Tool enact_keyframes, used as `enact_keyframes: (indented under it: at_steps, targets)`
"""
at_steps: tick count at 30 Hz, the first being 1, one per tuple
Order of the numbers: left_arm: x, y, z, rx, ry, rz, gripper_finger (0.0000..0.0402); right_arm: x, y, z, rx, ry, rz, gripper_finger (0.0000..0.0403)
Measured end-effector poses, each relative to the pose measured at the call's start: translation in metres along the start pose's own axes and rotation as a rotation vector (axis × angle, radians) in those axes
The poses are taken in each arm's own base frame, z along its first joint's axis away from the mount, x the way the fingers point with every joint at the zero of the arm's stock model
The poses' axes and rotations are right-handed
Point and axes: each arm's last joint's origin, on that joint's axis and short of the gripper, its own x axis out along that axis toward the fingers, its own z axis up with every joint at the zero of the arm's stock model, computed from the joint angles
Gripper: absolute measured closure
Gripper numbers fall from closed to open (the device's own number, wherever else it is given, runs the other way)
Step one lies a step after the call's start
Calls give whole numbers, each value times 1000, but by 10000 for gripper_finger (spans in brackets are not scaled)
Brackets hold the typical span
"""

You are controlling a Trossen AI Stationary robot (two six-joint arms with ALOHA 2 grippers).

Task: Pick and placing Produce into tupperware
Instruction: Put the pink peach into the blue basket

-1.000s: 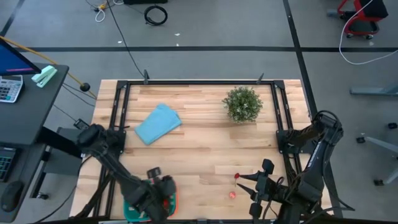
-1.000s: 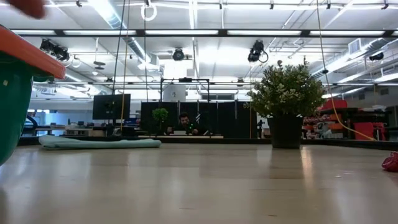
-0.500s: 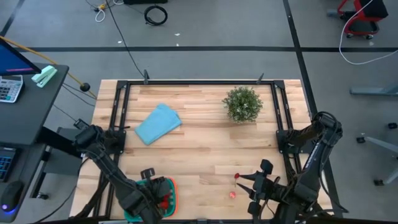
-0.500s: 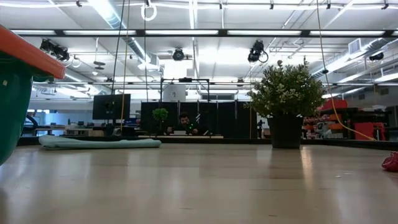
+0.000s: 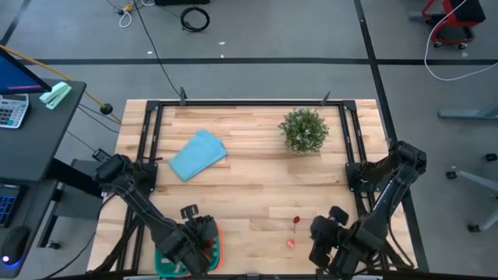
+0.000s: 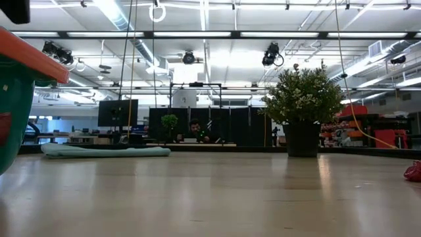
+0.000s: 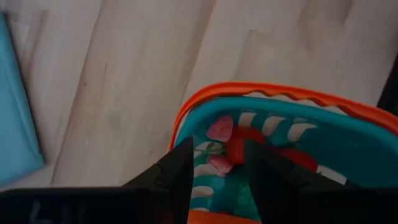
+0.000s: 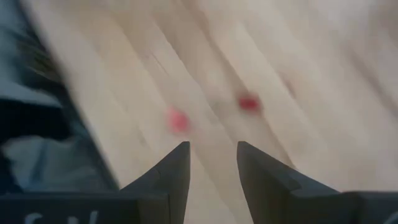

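Observation:
The teal tupperware (image 5: 219, 247) with its orange rim stands at the table's near edge, left of centre. It also fills the left edge of the low view as the tupperware (image 6: 12, 105). Several red and pink produce pieces (image 7: 231, 148) lie inside it. My left gripper (image 7: 217, 169) hovers open above it, also seen as the left gripper (image 5: 202, 233). Two pieces lie on the bare wood: a red piece (image 5: 296, 220) and a pink piece (image 5: 290, 243). My right gripper (image 5: 317, 237) is just right of them, open, and its own view shows the right gripper (image 8: 211, 163) short of both pieces.
A bushy potted plant (image 5: 303, 130) stands toward the far right of the table. A light blue folded cloth (image 5: 198, 154) lies toward the far left. A black frame (image 5: 249, 103) runs along the table's far and side edges. Open wood lies between the tupperware and the two loose pieces.
A pink-red piece that showed above the tupperware's rim in the low view a second ago is gone from there, and a red patch now shows through the container's wall. My right gripper has drawn back slightly toward the table's near right and turned.

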Motion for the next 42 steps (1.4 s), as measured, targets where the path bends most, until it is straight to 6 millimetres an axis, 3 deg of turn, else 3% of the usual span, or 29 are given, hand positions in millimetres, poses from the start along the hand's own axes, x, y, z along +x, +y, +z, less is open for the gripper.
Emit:
enact_keyframes:
  at_steps: [5,14,24,34,42]
  targets:
    - [-1,7,8,101,3,-3,276,29,-25,-31,87,198,-154,263]
    - [2,19,24,95,7,4,295,57,-56,-51,141,297,-337,263]
    - [6,25,32,110,11,13,297,79,-82,-63,159,366,-452,263]
    - [7,26,35,102,11,16,309,96,-96,-62,152,376,-460,236]
    - [7,26,34,102,11,15,317,99,-99,-59,149,371,-469,212]
